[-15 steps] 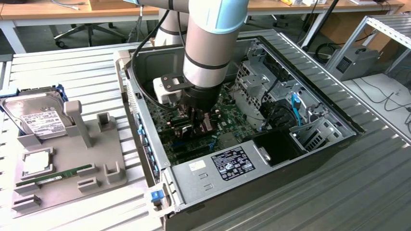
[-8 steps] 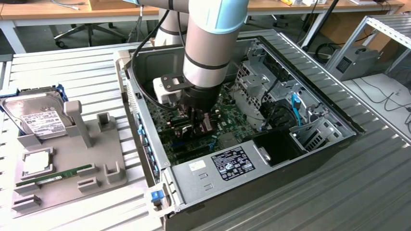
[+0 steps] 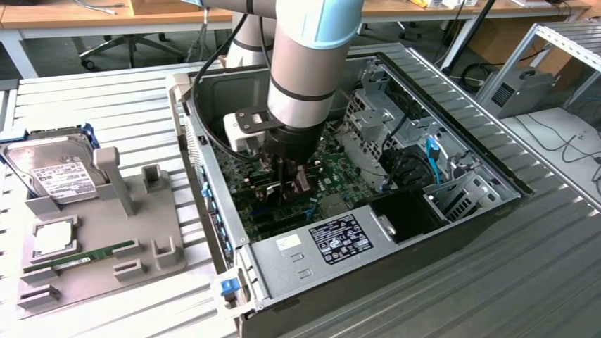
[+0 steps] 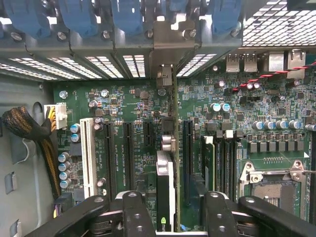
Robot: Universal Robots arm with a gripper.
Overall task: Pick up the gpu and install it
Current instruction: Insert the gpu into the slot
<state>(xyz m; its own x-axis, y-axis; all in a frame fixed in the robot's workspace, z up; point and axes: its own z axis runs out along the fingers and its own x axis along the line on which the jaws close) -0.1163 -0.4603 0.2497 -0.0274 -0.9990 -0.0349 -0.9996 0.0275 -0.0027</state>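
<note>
The gpu (image 4: 165, 190) stands on edge over the green motherboard (image 4: 128, 106), in line with a long black slot. Its pale metal bracket (image 4: 167, 74) meets the case's rear wall between the blue slot clips. My gripper (image 4: 173, 215) straddles the card from above. Its black fingers (image 4: 136, 212) stand on either side of the card, with a clear gap on one side, so it looks open and not clamped on the card. In the exterior view the gripper (image 3: 284, 184) reaches down into the open computer case (image 3: 469, 193), low over the board.
At the exterior view's left, a grey fixture (image 3: 103, 232) holds a silver hard drive (image 3: 56, 172), a green RAM stick (image 3: 80, 257) and a square chip (image 3: 55, 236). Inside the case are a drive cage (image 3: 376, 120), a braided cable bundle (image 4: 29, 128) and the CPU socket (image 4: 269, 190).
</note>
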